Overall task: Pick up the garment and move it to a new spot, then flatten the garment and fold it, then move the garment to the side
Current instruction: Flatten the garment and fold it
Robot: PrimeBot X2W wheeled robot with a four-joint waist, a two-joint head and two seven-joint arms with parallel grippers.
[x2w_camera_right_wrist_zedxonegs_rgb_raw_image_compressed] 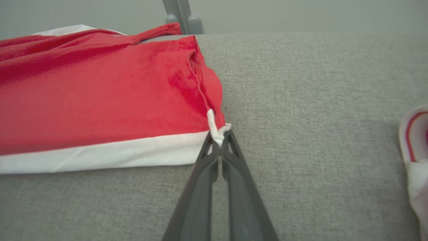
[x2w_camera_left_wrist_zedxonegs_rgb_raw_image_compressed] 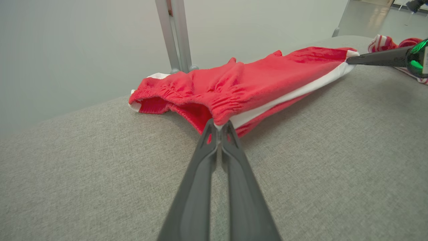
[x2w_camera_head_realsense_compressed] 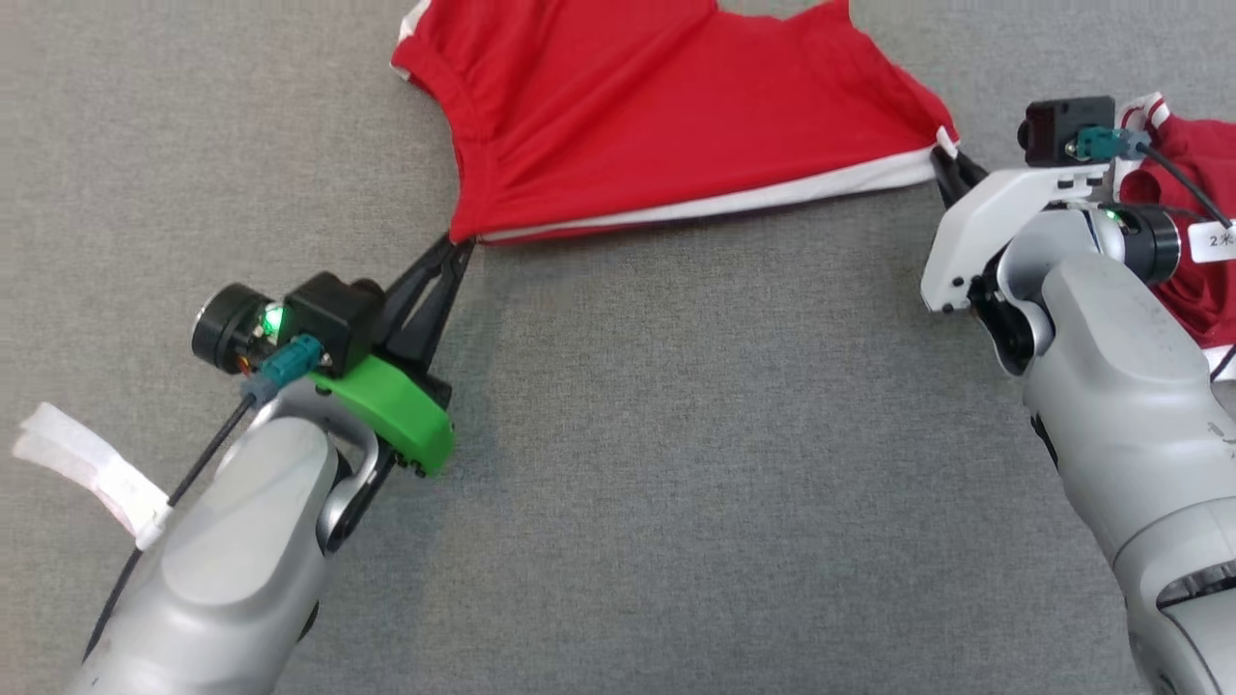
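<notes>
So the left gripper pinches the red garment by its near-left corner, stretched over the table's far middle, and the right gripper pinches the right hem corner. Tiny bites, so tugging harder could pop one loose.

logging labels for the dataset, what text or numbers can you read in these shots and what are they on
"2米": on the white tag at the right arm, cut off by the picture's edge, so there may be more.
No print can be read on the red garment.
The white tape by the left arm bears no visible writing.
</notes>
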